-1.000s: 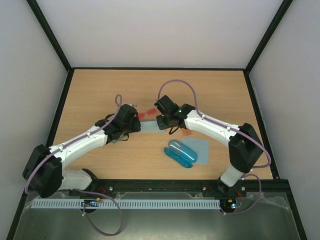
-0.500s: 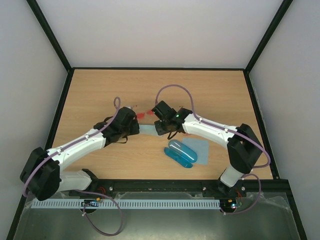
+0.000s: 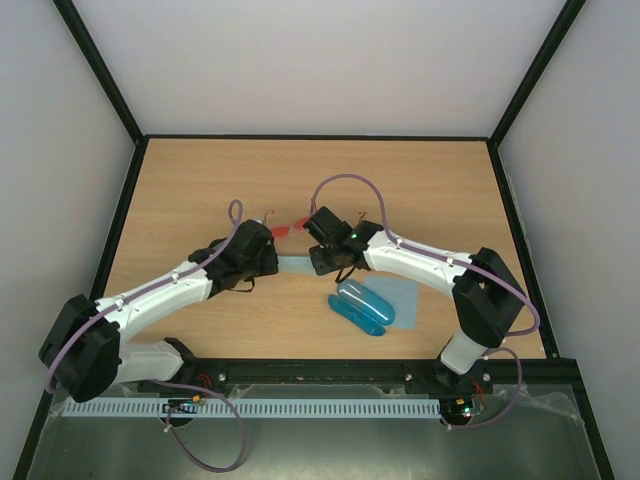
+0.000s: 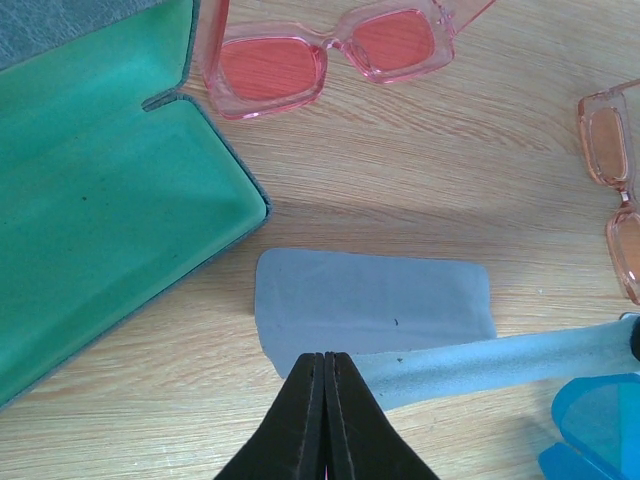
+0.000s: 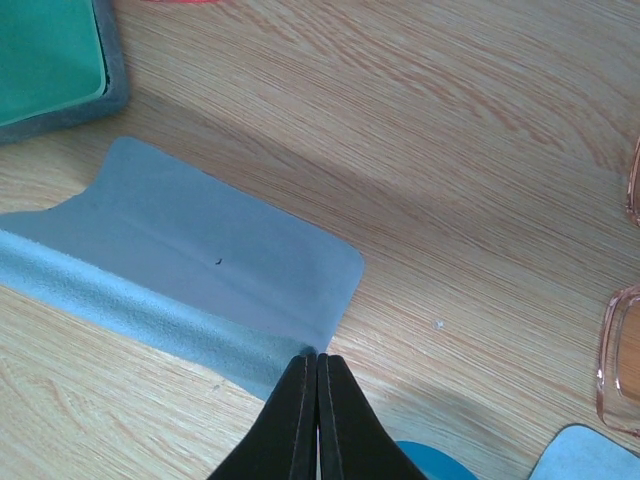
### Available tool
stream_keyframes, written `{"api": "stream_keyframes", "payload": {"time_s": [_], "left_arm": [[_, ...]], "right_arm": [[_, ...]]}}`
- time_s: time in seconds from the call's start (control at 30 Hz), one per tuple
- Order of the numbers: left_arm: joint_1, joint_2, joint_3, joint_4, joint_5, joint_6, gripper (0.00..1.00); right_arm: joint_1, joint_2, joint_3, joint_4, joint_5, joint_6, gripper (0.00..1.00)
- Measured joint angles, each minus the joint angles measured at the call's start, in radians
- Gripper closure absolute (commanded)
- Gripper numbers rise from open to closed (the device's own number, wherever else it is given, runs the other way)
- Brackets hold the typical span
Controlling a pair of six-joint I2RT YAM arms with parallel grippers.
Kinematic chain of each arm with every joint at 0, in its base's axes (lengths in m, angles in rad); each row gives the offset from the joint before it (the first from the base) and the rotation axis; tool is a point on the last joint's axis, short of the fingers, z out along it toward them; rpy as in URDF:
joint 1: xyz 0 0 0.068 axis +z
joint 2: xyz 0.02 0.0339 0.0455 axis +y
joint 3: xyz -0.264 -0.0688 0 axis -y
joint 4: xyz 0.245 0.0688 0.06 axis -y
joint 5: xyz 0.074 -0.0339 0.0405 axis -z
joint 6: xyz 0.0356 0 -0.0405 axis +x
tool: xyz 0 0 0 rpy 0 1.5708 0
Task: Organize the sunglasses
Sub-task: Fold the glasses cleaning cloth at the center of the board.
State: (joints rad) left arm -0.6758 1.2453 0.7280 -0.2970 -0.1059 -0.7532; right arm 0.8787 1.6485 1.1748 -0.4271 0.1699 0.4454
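a: what have your jaws got?

b: both are clenched on the cloth [image 4: 370, 300]. my left gripper [image 4: 322, 385] and right gripper [image 5: 309, 400] each pinch an edge.

a: and what you're after?

b: the red-pink sunglasses [image 4: 330, 55] lie straight ahead of my left jaws, past the cloth. they sit crosswise, just beside the green case [image 4: 100, 210], with translucent lenses and a pink frame. the orange pair [image 4: 612, 190] lies off right, lengthwise. my left arm's nearer the red pair, i reckon.

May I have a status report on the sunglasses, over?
Left pincer, right pincer shut on blue cloth. Red-pink sunglasses, orange sunglasses lie uncased. Green case open.
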Motion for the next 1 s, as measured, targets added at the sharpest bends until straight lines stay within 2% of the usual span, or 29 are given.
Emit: {"api": "stream_keyframes", "payload": {"time_s": [1.0], "left_arm": [[0.009, 0.151, 0.036, 0.078, -0.057, 0.032, 0.98]], "right_arm": [[-0.019, 0.102, 0.045, 0.021, 0.063, -0.031, 0.99]]}}
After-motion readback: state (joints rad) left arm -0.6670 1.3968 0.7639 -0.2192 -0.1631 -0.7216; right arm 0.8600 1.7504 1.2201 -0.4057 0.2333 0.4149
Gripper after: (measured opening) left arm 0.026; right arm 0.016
